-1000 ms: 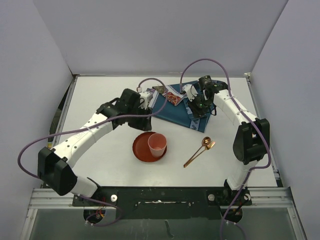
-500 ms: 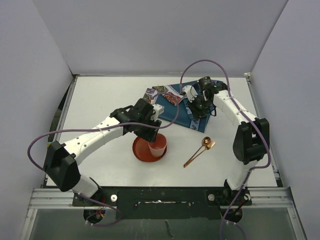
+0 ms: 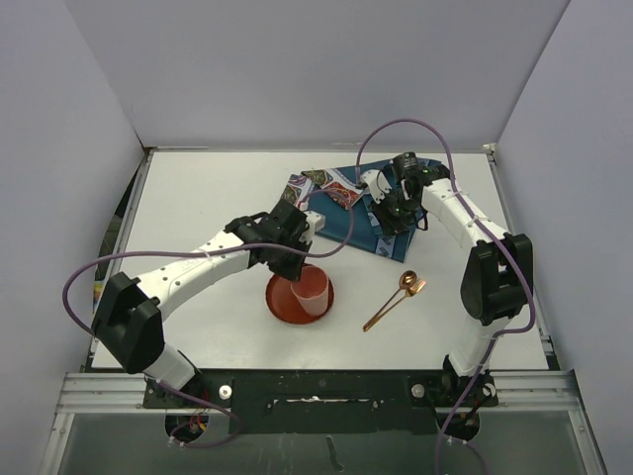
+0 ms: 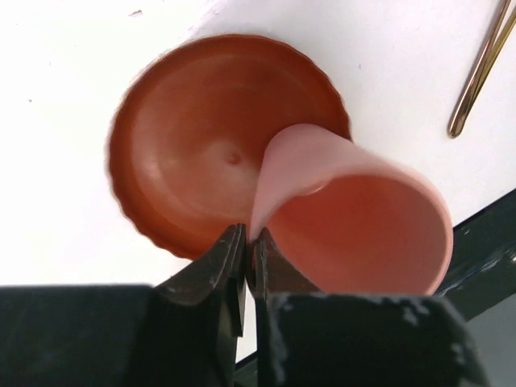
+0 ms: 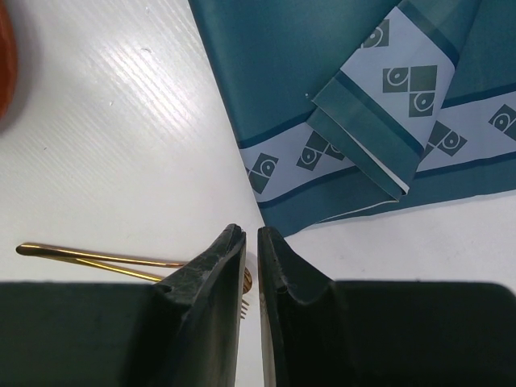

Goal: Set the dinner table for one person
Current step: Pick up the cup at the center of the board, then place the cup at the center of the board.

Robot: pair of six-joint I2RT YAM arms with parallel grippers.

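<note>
- Your left gripper (image 4: 246, 239) has its jaws clenched on the rim wall of the pink cup (image 4: 355, 234), 1 jaw inside and 1 outside.
- The cup sits over the red plate (image 4: 181, 161), toward its right side. I cannot tell whether its base is touching the plate or lifted off.
- Your right gripper (image 5: 243, 234) hangs over the near edge of the teal placemat (image 5: 306, 64). Its jaws are pressed nearly together with nothing between them.
- The dinner table is the white worktop (image 3: 198, 198), and it fills the middle of the top view with everything on it.
- The placemat lies at the far centre-right, skewed, and part of it is folded over on itself, so it is not spread.
- The plate is near the centre front, well apart from the placemat.
- The gold spoon (image 3: 406, 281) and gold fork (image 3: 419, 288) lie touching each other, slanted, to the right of the plate on bare worktop.
- Progress looks early to me: 0 items seem to be in a final place.
- Left to do, as I judge it: get the cup off the plate, flatten and square the placemat, put the plate on it, split the 2 pieces of cutlery to either side of the plate, and stand the cup beside it.
- Watch the cup: a thin rim pinch can let it swing or slip when you lift.
</note>
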